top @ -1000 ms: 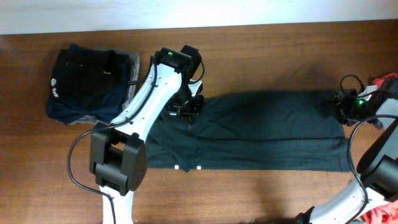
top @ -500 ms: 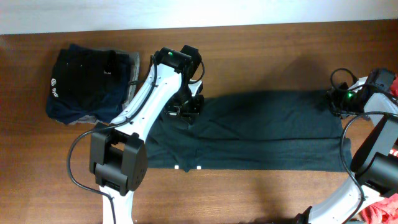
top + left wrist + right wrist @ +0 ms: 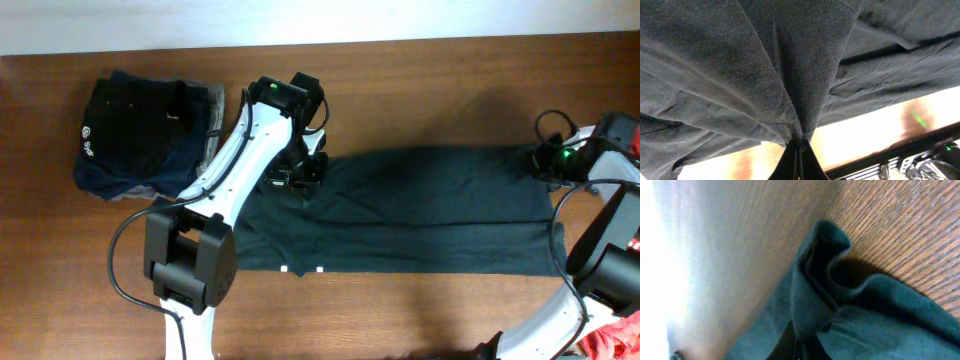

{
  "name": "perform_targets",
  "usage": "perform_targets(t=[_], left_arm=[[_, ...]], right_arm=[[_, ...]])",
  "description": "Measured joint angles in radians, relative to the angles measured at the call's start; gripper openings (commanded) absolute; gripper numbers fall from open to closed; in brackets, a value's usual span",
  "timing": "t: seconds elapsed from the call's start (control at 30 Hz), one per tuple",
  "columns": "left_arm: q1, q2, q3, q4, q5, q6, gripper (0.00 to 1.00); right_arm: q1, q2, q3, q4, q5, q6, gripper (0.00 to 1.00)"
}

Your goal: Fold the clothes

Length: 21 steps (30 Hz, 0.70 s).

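A dark green garment [image 3: 430, 210] lies spread along the table, folded lengthwise. My left gripper [image 3: 297, 178] is shut on its left end, and in the left wrist view the cloth [image 3: 790, 75] fans out taut from the closed fingertips [image 3: 799, 146]. My right gripper [image 3: 548, 162] is shut on the garment's far right corner. In the right wrist view a bunched fold of the cloth [image 3: 822, 265] rises from the pinched fingers [image 3: 801, 337] above the wooden table.
A pile of dark folded clothes [image 3: 145, 135] sits at the far left of the table. Red cloth [image 3: 625, 125] shows at the right edge. The wooden table [image 3: 420, 90] runs to a white wall at the back.
The right gripper shifted a little left and closed at the garment's far right corner. The left arm has not moved.
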<state>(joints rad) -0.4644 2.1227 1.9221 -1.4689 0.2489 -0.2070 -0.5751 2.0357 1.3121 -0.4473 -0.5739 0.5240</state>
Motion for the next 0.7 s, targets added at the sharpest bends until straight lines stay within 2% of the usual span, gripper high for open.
perform_targets(t=[0.03, 0.1, 0.13, 0.2, 0.57, 0.7], left_arm=[[0.000, 0.000, 0.000, 0.000, 0.000, 0.000, 0.01], [0.000, 0.000, 0.000, 0.000, 0.000, 0.000, 0.01], [0.000, 0.000, 0.000, 0.000, 0.000, 0.000, 0.00], [0.001, 0.000, 0.000, 0.000, 0.000, 0.000, 0.00], [0.002, 0.000, 0.000, 0.000, 0.000, 0.000, 0.01], [0.004, 0.000, 0.000, -0.005, -0.013, 0.000, 0.00]], right_arm=[[-0.014, 0.000, 0.000, -0.001, -0.021, 0.001, 0.04], [-0.043, 0.000, 0.000, -0.001, -0.051, 0.002, 0.16], [-0.055, 0.000, 0.000, -0.001, -0.058, 0.006, 0.16], [-0.085, 0.000, 0.000, -0.001, -0.079, 0.004, 0.04], [-0.095, 0.000, 0.000, 0.001, -0.113, 0.009, 0.04], [-0.092, 0.001, 0.002, 0.171, -0.270, -0.016, 0.04]])
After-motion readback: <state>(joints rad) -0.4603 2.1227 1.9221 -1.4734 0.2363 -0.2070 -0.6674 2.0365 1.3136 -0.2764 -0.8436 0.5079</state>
